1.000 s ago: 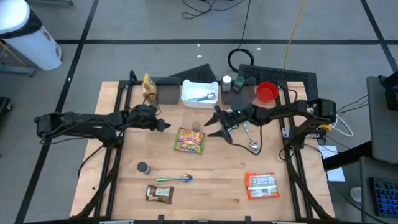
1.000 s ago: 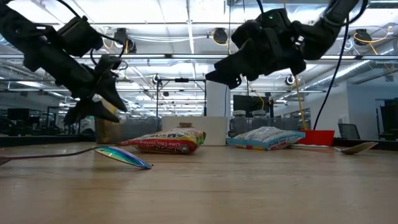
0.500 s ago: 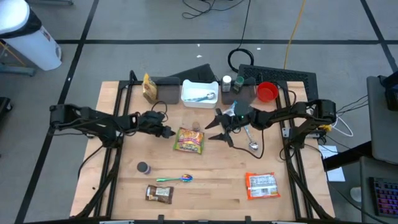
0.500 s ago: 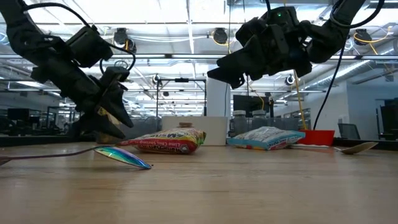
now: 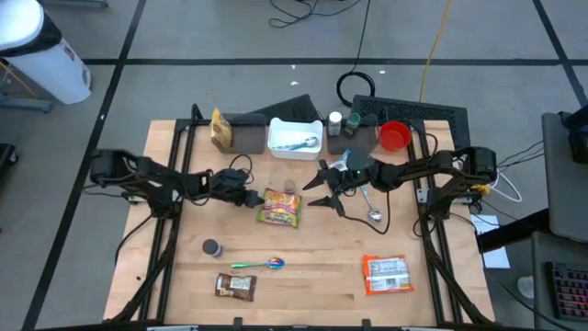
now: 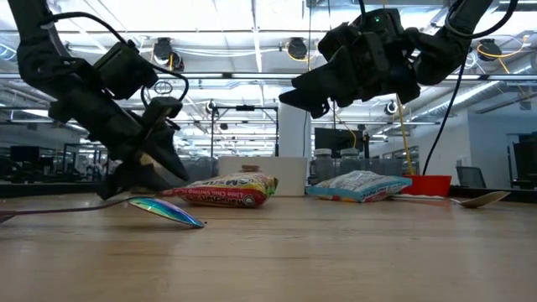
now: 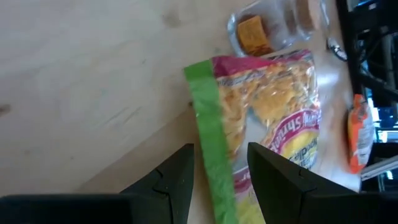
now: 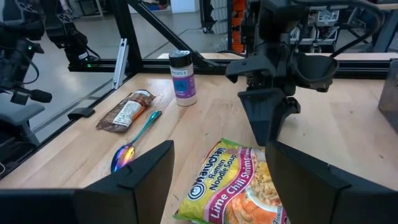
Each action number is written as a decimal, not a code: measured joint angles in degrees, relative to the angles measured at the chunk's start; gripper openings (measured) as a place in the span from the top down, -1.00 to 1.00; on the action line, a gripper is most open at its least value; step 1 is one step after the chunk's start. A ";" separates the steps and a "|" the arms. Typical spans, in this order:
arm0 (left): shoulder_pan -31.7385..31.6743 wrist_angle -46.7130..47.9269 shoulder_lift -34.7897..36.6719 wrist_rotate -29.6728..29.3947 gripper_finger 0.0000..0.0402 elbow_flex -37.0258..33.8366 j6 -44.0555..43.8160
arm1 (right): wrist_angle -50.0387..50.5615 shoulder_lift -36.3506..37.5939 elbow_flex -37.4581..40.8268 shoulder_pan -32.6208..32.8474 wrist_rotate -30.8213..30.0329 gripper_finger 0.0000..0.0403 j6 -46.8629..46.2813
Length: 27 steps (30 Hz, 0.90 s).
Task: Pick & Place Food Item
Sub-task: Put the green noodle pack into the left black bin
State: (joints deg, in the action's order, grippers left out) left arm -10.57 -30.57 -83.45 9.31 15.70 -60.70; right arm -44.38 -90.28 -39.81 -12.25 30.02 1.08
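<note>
At the noodle packet's (image 5: 279,207) left edge, my left gripper (image 5: 250,197) straddles it part-open, holding nothing, poised to pinch.

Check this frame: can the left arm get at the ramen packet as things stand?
Probably yes. The left claw is open and low at the green end of the ramen packet, nothing between them. The right claw hovers open beyond the packet's other side.
</note>
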 joint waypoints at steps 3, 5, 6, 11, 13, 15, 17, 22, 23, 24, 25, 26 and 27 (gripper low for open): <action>0.00 -2.55 -0.91 0.12 0.21 0.02 0.12 | -0.03 0.00 0.00 0.00 0.01 -0.24 -0.01; -0.02 -3.05 -1.17 0.25 0.21 -0.02 0.10 | -0.02 0.00 0.00 0.00 0.00 -0.24 -0.01; -0.02 -3.01 -1.19 0.37 0.21 0.00 0.08 | -0.02 0.00 0.00 0.00 0.02 -0.24 -0.02; 0.65 -1.63 -1.19 0.47 0.21 0.00 0.08 | -0.04 0.00 0.00 0.00 0.02 -0.24 0.00; 0.98 0.57 -1.20 -0.03 0.21 0.00 -0.06 | -0.03 0.00 0.00 0.00 0.02 -0.24 0.00; 1.07 2.00 -1.21 -0.64 0.21 0.02 -0.10 | -0.04 0.00 0.00 0.00 0.02 -0.24 -0.01; 1.07 2.18 -1.23 -1.17 0.21 -0.02 -0.20 | -0.04 0.00 0.00 0.00 0.02 -0.24 0.00; 1.07 2.09 -1.46 -1.30 0.21 0.00 -0.08 | -0.26 0.00 0.00 0.00 0.02 -0.24 -0.01; 1.07 1.93 -1.97 -1.41 0.21 0.05 -0.17 | -0.37 0.00 0.00 0.00 0.02 -0.24 0.00; 1.07 1.67 -2.48 -1.41 0.21 0.11 -0.34 | -0.45 0.00 0.00 0.00 0.02 -0.24 0.00; 1.07 1.59 -2.90 -1.43 0.21 0.17 -0.52 | -0.44 0.00 0.00 0.00 0.02 -0.24 0.00; 1.14 1.58 -3.50 -1.51 0.21 0.43 -0.60 | -0.44 0.00 0.00 0.00 0.02 -0.24 0.00; 1.41 1.59 -4.34 -1.83 0.21 0.94 -0.45 | -0.44 0.00 0.00 0.00 0.02 -0.24 0.00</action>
State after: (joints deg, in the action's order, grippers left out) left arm -9.16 -28.98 -87.79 7.48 16.64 -61.15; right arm -44.82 -90.28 -39.81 -12.25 30.04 1.08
